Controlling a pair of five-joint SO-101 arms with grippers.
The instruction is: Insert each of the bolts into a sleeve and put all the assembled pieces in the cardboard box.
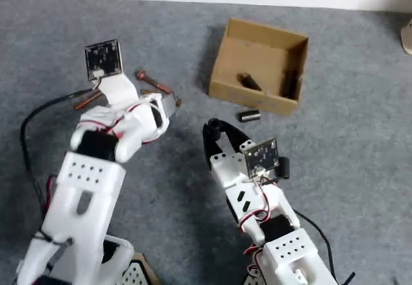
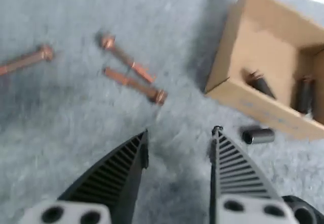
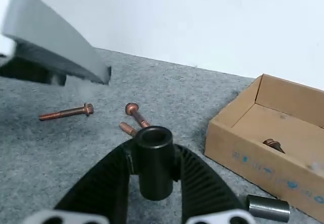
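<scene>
Copper bolts (image 2: 134,67), three of them, lay on the grey carpet (image 1: 360,137) in the upper left of the high view. The left claw (image 2: 180,132) stood apart near them. The right claw (image 3: 153,150) was clamped on an upright black sleeve (image 3: 153,176). A second sleeve (image 1: 249,115) lay just beside the cardboard box (image 1: 244,95), at upper centre.

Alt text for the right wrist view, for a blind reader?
The right hand grips a black sleeve upright over grey carpet. Three copper bolts lie beyond it, and a cardboard box stands nearby with a loose sleeve beside it.
</scene>
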